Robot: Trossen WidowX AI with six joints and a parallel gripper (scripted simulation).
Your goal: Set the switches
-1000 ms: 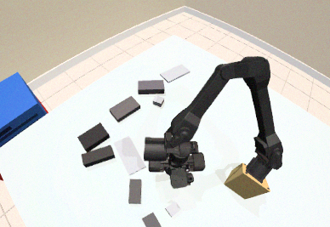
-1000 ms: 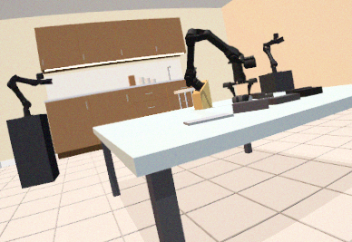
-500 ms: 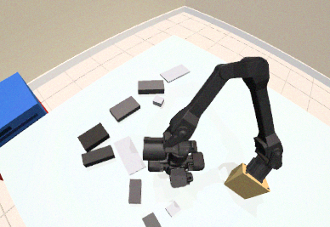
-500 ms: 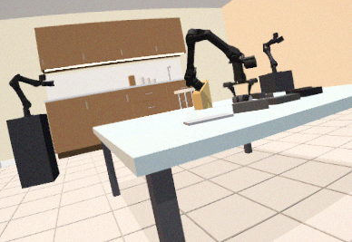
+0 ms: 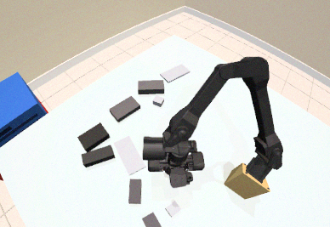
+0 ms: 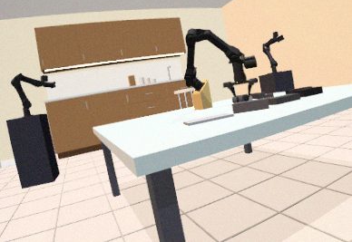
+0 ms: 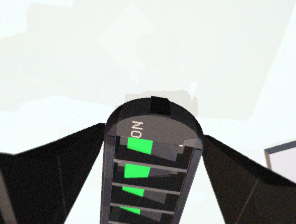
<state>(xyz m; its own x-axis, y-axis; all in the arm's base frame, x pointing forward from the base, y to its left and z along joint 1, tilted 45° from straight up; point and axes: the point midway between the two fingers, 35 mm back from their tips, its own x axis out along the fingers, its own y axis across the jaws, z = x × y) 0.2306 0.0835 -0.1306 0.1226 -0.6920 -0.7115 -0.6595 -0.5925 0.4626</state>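
Note:
The dark grey controller unit (image 7: 167, 125) stands between the two fingers in the wrist view, its switch face toward the camera. The printed ON is near its rounded end. Four rockers show, each with its green end on the ON side; the first two show larger green patches, the lower two narrower wedges. The other switches are cut off by the frame's bottom edge. The underside label is hidden. My gripper (image 5: 176, 166) (image 6: 241, 96) (image 7: 153, 134) is shut on the unit, with a finger along each side. Whether the unit touches the bench is unclear.
On the bench (image 5: 204, 208) (image 6: 136, 140), dark modules (image 5: 150, 87) (image 5: 124, 108) (image 5: 93, 136) (image 5: 98, 156) (image 5: 135, 190) and pale plates (image 5: 174, 73) (image 5: 129, 155) lie around the arm. Small white blocks (image 5: 158, 100) (image 5: 173, 208) lie nearby. A yellow block (image 5: 247, 184) (image 6: 202, 97) is at the arm's base.

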